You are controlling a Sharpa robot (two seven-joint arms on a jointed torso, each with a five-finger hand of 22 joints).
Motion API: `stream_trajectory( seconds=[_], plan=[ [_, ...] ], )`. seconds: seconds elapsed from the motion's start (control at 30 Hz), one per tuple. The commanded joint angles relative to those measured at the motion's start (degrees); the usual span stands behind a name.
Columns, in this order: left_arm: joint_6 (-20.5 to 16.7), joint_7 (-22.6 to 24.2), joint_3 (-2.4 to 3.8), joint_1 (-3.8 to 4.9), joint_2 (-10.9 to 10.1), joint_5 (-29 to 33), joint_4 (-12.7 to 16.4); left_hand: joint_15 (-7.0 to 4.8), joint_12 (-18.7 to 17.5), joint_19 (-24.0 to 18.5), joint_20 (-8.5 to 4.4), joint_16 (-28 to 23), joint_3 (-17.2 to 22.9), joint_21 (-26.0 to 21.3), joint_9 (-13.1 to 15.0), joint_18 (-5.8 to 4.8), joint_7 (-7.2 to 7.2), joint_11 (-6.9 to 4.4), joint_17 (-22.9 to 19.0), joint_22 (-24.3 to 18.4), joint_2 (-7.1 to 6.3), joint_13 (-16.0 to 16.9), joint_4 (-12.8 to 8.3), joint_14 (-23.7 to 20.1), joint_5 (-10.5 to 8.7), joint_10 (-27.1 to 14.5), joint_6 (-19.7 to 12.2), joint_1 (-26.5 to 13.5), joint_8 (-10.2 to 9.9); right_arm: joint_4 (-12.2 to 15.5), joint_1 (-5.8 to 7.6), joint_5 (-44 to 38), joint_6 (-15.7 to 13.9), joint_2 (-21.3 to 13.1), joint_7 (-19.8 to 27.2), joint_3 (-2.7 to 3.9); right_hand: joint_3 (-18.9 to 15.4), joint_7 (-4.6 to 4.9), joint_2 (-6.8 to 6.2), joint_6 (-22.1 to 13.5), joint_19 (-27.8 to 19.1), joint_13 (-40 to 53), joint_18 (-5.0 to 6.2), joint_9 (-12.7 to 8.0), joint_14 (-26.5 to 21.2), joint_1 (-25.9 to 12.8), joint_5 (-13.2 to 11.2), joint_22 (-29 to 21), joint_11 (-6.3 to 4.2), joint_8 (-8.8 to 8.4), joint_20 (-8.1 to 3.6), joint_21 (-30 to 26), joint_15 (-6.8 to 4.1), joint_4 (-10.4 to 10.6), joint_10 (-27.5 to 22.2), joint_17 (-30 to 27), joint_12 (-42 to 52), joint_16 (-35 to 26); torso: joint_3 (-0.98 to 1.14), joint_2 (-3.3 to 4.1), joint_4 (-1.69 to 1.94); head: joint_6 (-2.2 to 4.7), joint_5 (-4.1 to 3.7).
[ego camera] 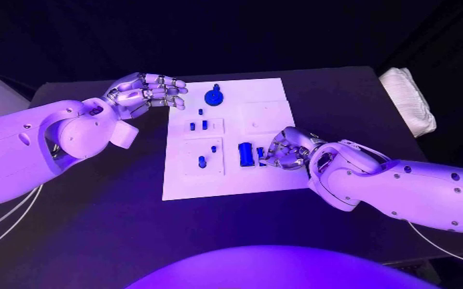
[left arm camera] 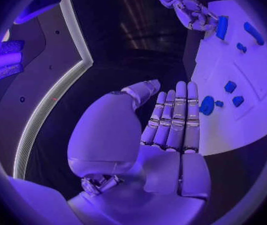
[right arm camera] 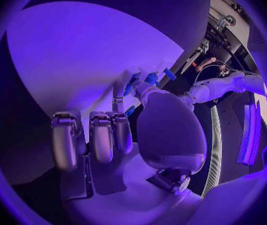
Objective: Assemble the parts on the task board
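Observation:
The white task board [ego camera: 270, 95] lies in the middle of the table. A round blue part [ego camera: 214, 95] sits near its far edge, and several small blue parts [ego camera: 199, 126] stand in its left half. My left hand [ego camera: 144, 92] hovers by the board's far left edge with its fingers [left arm camera: 174, 117] stretched out and nothing in them. My right hand [ego camera: 286, 148] hovers over the board's near right part with its fingers curled down. It pinches a small blue part [ego camera: 260, 156] right beside a taller blue block [ego camera: 246, 154]. The thumb [right arm camera: 147, 92] reaches to blue parts [right arm camera: 151, 78].
A folded white cloth [ego camera: 409, 98] lies at the table's far right edge. Bare black table [ego camera: 96, 209] stretches to the left and in front of the board. A short blue part [ego camera: 203, 162] stands in the board's near left panel.

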Motion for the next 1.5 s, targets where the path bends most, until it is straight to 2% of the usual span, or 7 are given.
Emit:
stream_trajectory(
  seconds=[0.03, 0.53, 0.77, 1.37, 1.4, 1.43, 1.5],
  plan=[
    [1.1, 0.3, 0.03, 0.01, 0.2, 0.1, 0.0, 0.36, 0.3, -0.3, 0.27, -0.2, 0.2, 0.0, 0.1, 0.37, 1.17, -0.04, 0.1, 0.1, 0.39, 0.0, 0.1, -0.1, 0.00, -0.3, 0.3, -0.2, 0.2, 0.0, -0.15, 0.5, -1.0, -0.4, 2.2, -0.06, -0.1, -0.04, -0.02, -0.2, 5.4, 14.6, -0.29, 0.1, 5.7, 0.4, 0.2, 14.4, -0.26, -0.20, -0.40, -0.3, -0.38, -0.1, 5.6, 14.0, -0.2, -0.2, 0.01, -0.06, -0.10, 0.15, 0.16],
    [-4.0, 5.0, -0.02, -1.01, 2.8, 2.3, -2.2, 0.39, 1.5, -0.1, 0.71, -0.1, -0.8, -1.4, 0.1, 0.50, 0.96, -0.24, 0.7, -0.8, -0.33, 0.1, 2.0, -0.1, -0.47, 0.3, 0.1, -2.6, 0.3, -5.9, 3.09, 28.3, -6.5, -0.8, 34.2, 0.36, -2.3, 3.48, -0.25, -7.2, 1.5, 10.6, 2.53, -2.2, 3.9, 1.5, 1.6, 10.1, 2.80, -5.54, 1.66, -16.7, 2.11, 1.2, 0.8, 6.8, -11.5, -4.4, -0.78, -2.22, -0.70, 2.33, 0.83],
    [-8.7, 9.7, -0.03, -2.49, 7.0, 5.0, -6.5, 0.51, 2.6, 0.9, 1.49, -2.4, -2.4, -6.2, 0.5, 0.67, 0.10, -0.99, 0.9, -4.3, -1.60, 0.1, 4.5, -2.1, -0.93, 3.2, 0.6, -3.3, 1.1, -15.1, 3.95, 46.2, -2.6, 2.8, 43.0, 0.91, -0.4, 4.65, 0.71, -8.6, -10.8, -7.1, 9.04, -2.5, -4.9, 5.3, 3.0, -7.1, 3.91, -7.16, 3.06, -62.7, 3.17, 0.2, -16.2, -16.7, -47.3, -24.9, -1.52, -4.27, -0.45, 4.53, 2.07],
    [-13.3, 14.0, -0.02, -3.89, 13.4, 7.7, -16.1, 3.06, -10.4, -0.2, 4.25, -17.5, -1.7, -21.7, -1.9, 0.45, -2.03, 0.05, -4.2, -15.5, -2.13, -0.4, 6.9, -7.3, -0.98, 3.6, -0.4, -0.3, -1.8, -33.3, 4.01, 62.6, 6.0, 11.9, 51.6, 2.66, 10.0, 8.76, -1.61, -9.6, -28.2, -61.7, 9.81, -5.9, -25.0, 9.0, 1.4, -48.6, 9.81, -14.17, 11.36, -83.9, 11.25, -7.5, -22.0, -50.9, -85.0, -77.6, -0.85, -5.65, -1.39, 7.84, 3.50],
    [-11.1, 11.2, -0.04, -3.64, 12.8, 6.6, -15.5, -6.68, -16.4, -43.7, -12.19, -27.7, -31.2, -32.8, -18.0, -9.70, -12.06, -10.43, -19.1, -27.4, 8.00, -4.0, 2.4, -54.2, -14.63, -50.6, -47.2, -24.2, -14.4, -32.7, 4.05, 58.6, 2.2, 11.6, 48.1, 2.62, -20.7, -2.60, 10.85, -61.1, -84.0, -74.9, -0.81, -23.9, -42.9, -14.1, -3.3, -74.9, 1.33, -27.66, -1.45, -87.5, 4.71, -13.7, -40.8, -74.9, -88.9, -89.7, -1.22, -5.40, -1.12, 7.56, 3.36],
    [-11.2, 11.2, -0.04, -3.67, 12.8, 6.6, -15.4, -6.68, -16.4, -43.7, -12.19, -27.7, -31.2, -32.8, -18.0, -9.70, -12.06, -10.43, -19.1, -27.4, 8.00, -4.0, 2.4, -54.2, -14.63, -50.6, -47.2, -25.3, -14.4, -32.5, 4.01, 58.7, 2.0, 11.6, 48.2, 2.68, -20.7, -2.60, 10.85, -61.1, -84.0, -74.9, -0.81, -23.9, -84.0, -15.2, -3.3, -74.9, 1.33, -27.66, -1.45, -87.5, 4.71, -13.7, -41.9, -74.9, -88.9, -89.7, -1.20, -5.45, -1.10, 7.64, 3.35],
    [-11.9, 11.3, -0.02, -3.75, 12.8, 6.7, -15.0, -6.68, -16.4, -43.7, -12.19, -27.7, -31.2, -32.8, -18.0, -9.70, -12.06, -10.43, -19.1, -27.4, 8.00, -4.0, 2.4, -54.2, -14.63, -50.6, -47.2, -29.5, -14.4, -31.8, 3.84, 59.3, 1.5, 11.5, 48.4, 2.90, -20.7, -2.60, 10.85, -61.1, -84.0, -74.9, -0.81, -23.9, -84.0, -19.5, -3.3, -74.9, 1.33, -27.66, -1.45, -87.5, 4.71, -13.7, -83.9, -74.9, -88.9, -89.7, -1.12, -5.62, -1.02, 7.98, 3.33]
  ],
)
